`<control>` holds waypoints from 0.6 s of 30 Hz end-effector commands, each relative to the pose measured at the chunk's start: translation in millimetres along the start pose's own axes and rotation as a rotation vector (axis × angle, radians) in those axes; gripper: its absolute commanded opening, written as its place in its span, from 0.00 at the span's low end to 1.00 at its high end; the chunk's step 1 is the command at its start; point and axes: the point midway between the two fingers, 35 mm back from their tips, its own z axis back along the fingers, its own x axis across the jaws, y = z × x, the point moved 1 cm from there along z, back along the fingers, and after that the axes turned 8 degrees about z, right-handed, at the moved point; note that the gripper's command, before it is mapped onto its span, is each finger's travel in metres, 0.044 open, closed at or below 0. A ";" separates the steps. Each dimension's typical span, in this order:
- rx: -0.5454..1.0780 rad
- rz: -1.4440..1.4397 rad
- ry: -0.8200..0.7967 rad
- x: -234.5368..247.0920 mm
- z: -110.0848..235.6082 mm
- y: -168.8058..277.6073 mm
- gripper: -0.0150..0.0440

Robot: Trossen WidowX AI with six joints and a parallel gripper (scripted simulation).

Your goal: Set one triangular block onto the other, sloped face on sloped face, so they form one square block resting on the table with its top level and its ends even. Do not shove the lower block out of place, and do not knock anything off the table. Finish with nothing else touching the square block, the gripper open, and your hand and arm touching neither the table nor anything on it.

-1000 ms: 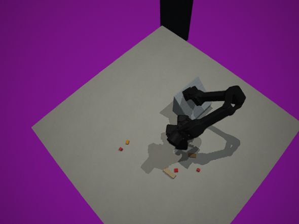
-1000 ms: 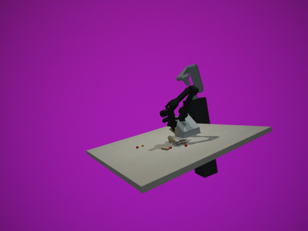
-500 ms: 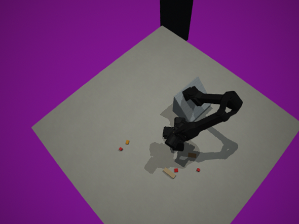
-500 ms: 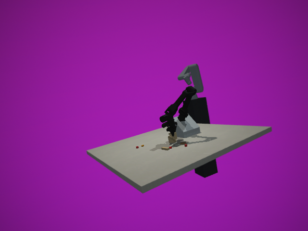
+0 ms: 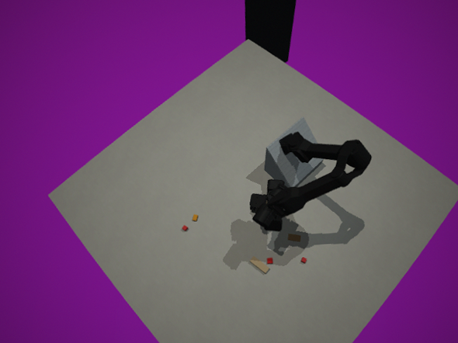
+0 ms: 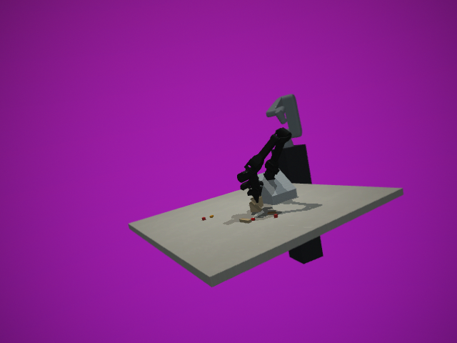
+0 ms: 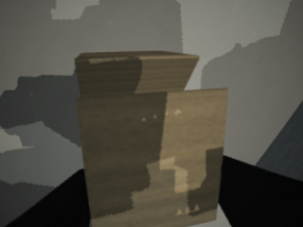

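Note:
My gripper point(image 5: 266, 219) point(image 6: 255, 198) is shut on a tan wooden triangular block point(image 7: 156, 161) point(image 6: 258, 202). In the wrist view this block fills the foreground between my dark fingers. The other triangular block point(image 7: 137, 73) point(image 6: 254, 209) rests on the table point(image 5: 140, 171) just beyond and below the held one, very close to it; I cannot tell whether they touch. In the top view my wrist hides both blocks.
A small brown block point(image 5: 294, 237), a flat tan rectangular block and two red cubes point(image 5: 269, 261) point(image 5: 303, 259) lie just in front of the gripper. A red cube point(image 5: 184, 228) and an orange cube point(image 5: 194, 218) lie to the left. The arm's grey-blue base point(image 5: 279, 158) stands behind.

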 end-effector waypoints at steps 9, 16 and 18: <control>0.006 -0.007 -0.002 1.2 -0.8 0.2 0.25; 0.006 -0.007 -0.002 1.5 -5.0 -1.7 0.25; 0.006 -0.007 -0.002 1.5 -6.2 -2.2 0.25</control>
